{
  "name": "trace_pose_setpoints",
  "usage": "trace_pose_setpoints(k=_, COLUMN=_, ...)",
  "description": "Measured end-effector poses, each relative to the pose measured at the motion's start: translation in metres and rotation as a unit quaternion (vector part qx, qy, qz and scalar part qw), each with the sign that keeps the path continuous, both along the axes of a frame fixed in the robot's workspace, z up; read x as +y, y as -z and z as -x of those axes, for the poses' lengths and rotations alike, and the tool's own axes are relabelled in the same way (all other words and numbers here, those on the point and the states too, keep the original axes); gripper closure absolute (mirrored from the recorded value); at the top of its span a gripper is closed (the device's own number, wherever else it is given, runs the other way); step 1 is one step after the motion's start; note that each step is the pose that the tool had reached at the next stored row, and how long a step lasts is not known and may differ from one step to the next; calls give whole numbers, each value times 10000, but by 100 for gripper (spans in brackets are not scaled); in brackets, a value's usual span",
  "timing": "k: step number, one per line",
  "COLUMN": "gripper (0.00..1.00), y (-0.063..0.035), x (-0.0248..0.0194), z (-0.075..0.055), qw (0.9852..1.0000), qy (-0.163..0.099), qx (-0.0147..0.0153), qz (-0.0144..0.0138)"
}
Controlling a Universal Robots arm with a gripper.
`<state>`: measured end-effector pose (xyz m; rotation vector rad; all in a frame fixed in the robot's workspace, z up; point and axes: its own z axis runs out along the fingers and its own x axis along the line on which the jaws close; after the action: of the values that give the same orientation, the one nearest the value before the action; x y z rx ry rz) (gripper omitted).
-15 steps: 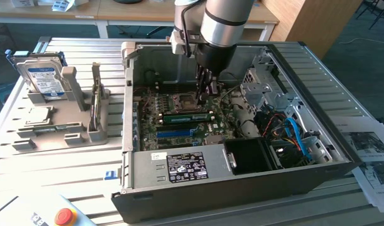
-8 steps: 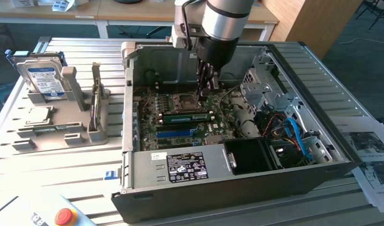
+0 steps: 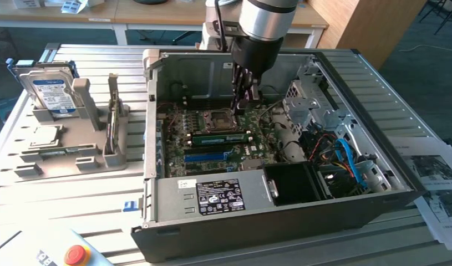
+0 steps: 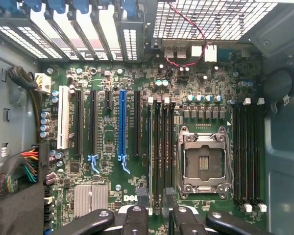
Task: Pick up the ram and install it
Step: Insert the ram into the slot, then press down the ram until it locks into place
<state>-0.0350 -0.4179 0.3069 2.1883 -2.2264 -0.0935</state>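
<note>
Ram point(image 3: 218, 138) was seen seated on edge in a slot of the motherboard point(image 3: 172, 123) near the CPU socket point(image 3: 217, 118), with the pincer point(image 3: 244, 105) held apart above it, empty; installation was judged nearly complete.

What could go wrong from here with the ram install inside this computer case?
1. The gripper stands open, close over the motherboard and right beside the uncovered CPU socket. A sideways drift could strike the socket's contacts.
2. The green ram lies along a slot next to that socket, but whether it is pressed fully home cannot be told. It may be sitting tilted or loose.
</note>
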Motion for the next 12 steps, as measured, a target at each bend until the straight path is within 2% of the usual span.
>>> trace_pose_setpoints(k=12, gripper=75, y=-1, x=0, z=0, qw=10000, qy=0, qx=0, qz=1)
